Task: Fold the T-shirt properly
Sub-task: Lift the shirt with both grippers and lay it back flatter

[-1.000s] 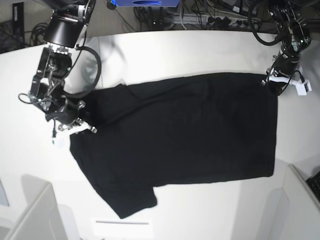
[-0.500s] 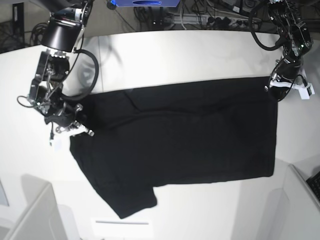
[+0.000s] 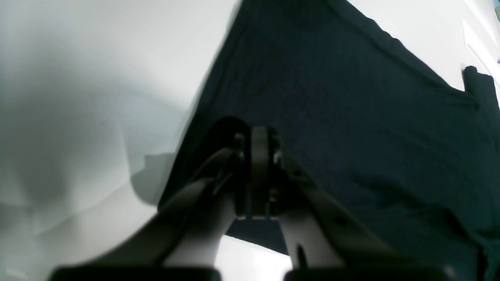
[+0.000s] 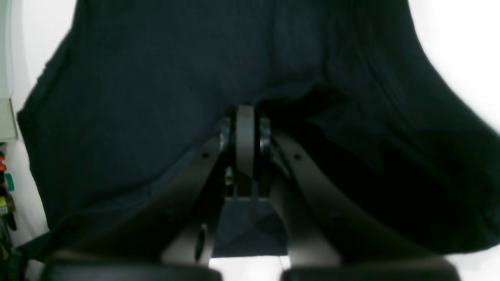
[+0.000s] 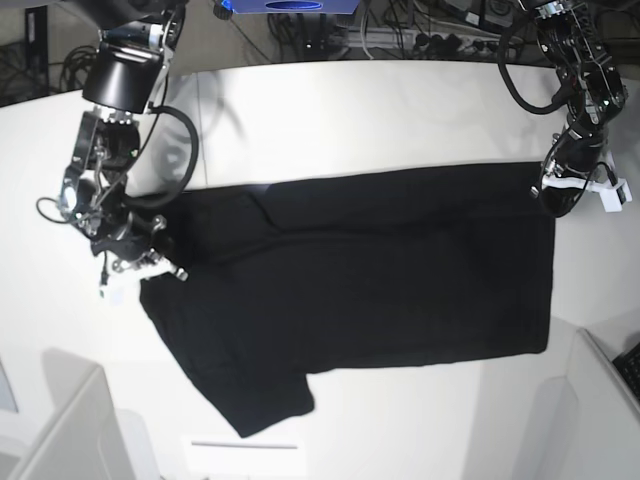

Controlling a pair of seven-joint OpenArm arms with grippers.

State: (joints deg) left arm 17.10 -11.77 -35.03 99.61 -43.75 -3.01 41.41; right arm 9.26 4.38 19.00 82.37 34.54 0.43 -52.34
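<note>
Left gripper [image 5: 556, 187], at the upper right of the base view, is pressed together on the far right corner of the T-shirt [image 5: 370, 280]; the left wrist view shows its jaws meeting with dark cloth [image 3: 351, 117] caught between them. Right gripper [image 5: 140, 262], at the centre left of the base view, is likewise pinched shut on the T-shirt's left edge, and the right wrist view shows cloth [image 4: 156, 78] gathered at the closed jaws.

The T-shirt lies plain black side up on the white worktop [image 5: 350, 110], filling the middle of the base view. Its long axis runs left to right across the frame. The straight edge stands at the right, running top to bottom; a sleeve [image 5: 262, 400] sticks out toward the lower left. The top edge is drawn fairly taut between the two grippers, with a fold line running near it. The lower edge lies flat.

Open worktop shows above the cloth across the full width, and a narrower band shows below it. To the right, the worktop edge and a raised grey panel [image 5: 600, 420] lie near the T-shirt's lower right corner. A similar panel [image 5: 70, 430] stands at the lower left, near the sleeve. Cables [image 5: 420, 35] crowd the area beyond the top edge of the worktop.
</note>
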